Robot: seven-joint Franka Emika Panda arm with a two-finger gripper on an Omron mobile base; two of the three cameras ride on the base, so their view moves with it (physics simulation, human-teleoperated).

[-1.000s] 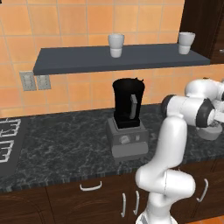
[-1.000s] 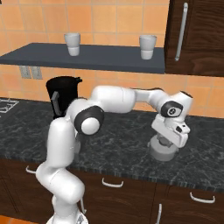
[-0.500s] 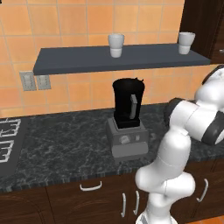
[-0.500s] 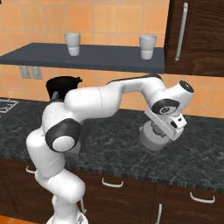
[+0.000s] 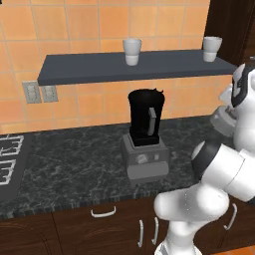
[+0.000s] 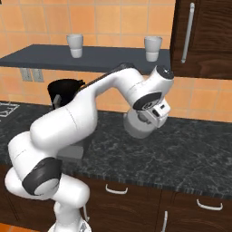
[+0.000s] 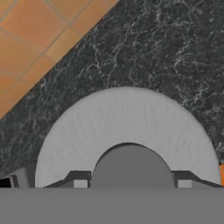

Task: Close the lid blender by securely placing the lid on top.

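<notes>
The light-grey round lid (image 6: 139, 125) hangs in the air above the dark counter (image 6: 190, 154), with my gripper (image 6: 149, 117) shut on its centre knob. In the hand view the lid (image 7: 127, 127) spreads wide, and its knob (image 7: 131, 164) sits between my gripper's (image 7: 131, 181) two fingertips. From the left base view the lid (image 5: 222, 121) shows at the far right, beside my arm. The blender (image 5: 146, 119), a black jar with a grey handle on a boxy grey base (image 5: 144, 158), stands open-topped to the left of the lid. My arm partly hides the blender (image 6: 63, 93) in the right base view.
A dark shelf (image 5: 124, 67) runs above the blender and carries two white cups (image 5: 132, 51) (image 5: 212, 48). A stove (image 5: 7, 159) lies at the counter's left end. A dark cabinet (image 6: 204, 36) stands at the right. Tiled wall runs behind the counter.
The lid has come up off the counter in my gripper and moved left and higher, towards the blender. The arm has swung with it.
</notes>
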